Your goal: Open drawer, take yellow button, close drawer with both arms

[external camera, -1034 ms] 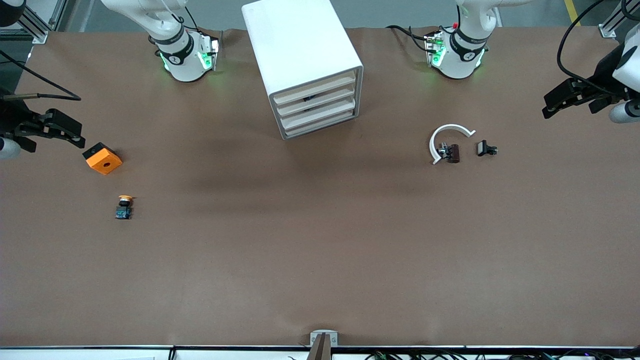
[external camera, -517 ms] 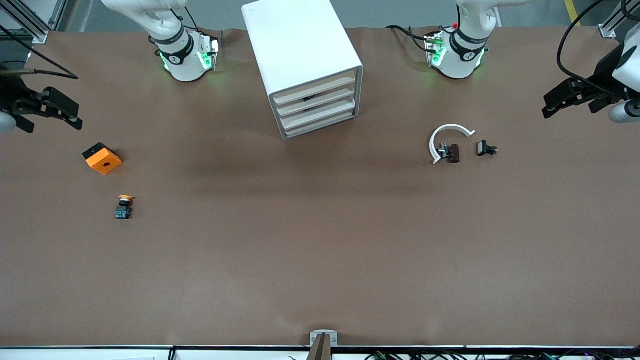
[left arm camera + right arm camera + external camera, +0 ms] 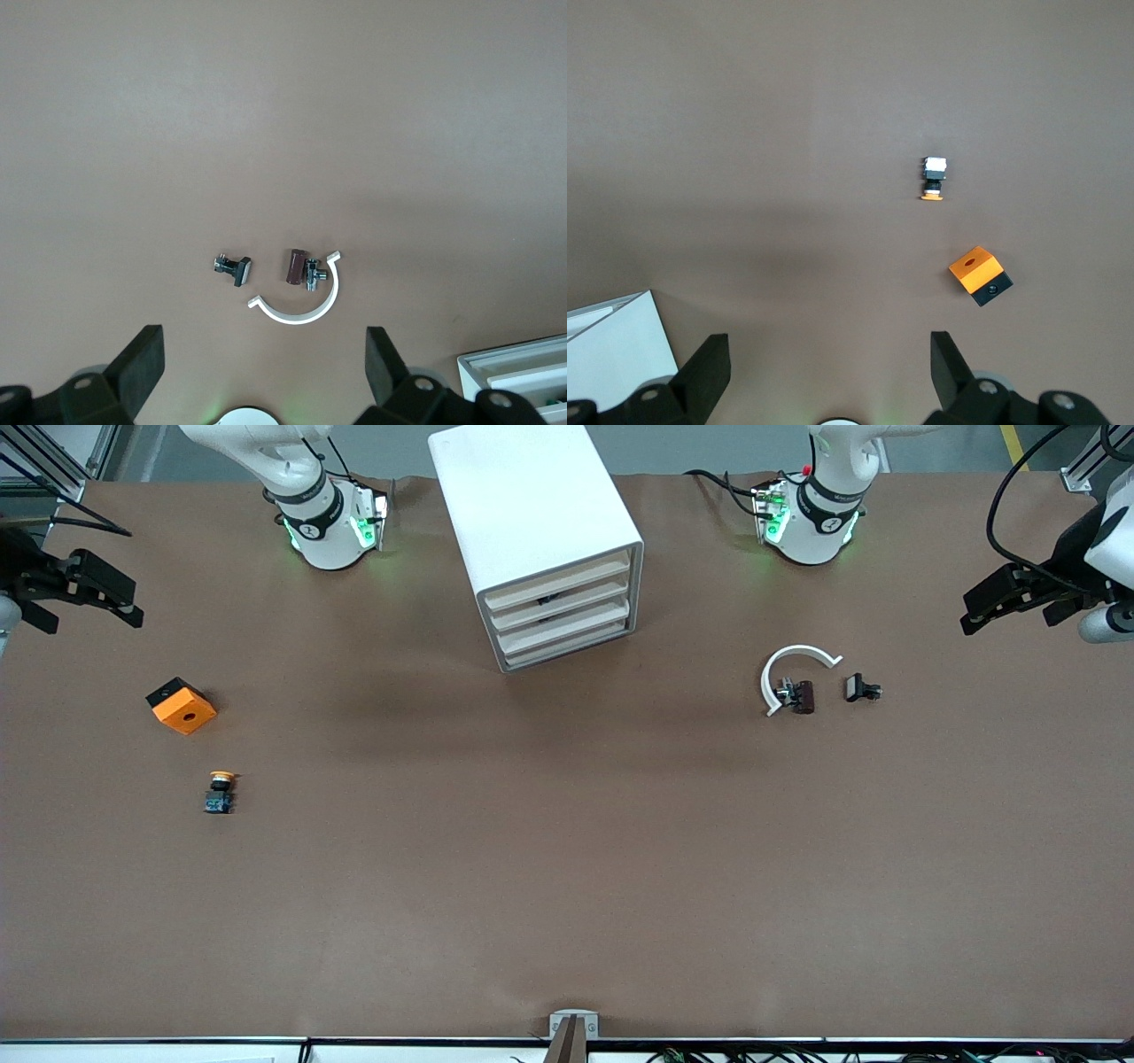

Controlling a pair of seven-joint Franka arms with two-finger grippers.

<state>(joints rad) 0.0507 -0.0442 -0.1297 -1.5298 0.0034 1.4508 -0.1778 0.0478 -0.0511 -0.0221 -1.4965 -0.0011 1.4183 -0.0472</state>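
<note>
At the front view's left edge the right gripper (image 3: 133, 611) hangs spread and empty above the orange block (image 3: 182, 706); the button (image 3: 219, 792) lies below it. At top centre the cabinet (image 3: 532, 522) shows its drawers (image 3: 558, 585) shut, contents hidden. The white arc (image 3: 793, 669) and black parts sit right of centre; the left gripper (image 3: 974, 615) waits spread at the right edge.

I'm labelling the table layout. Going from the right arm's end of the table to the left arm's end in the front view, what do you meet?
Right gripper → orange block → button → cabinet → white curved piece → small black part → left gripper.
</note>
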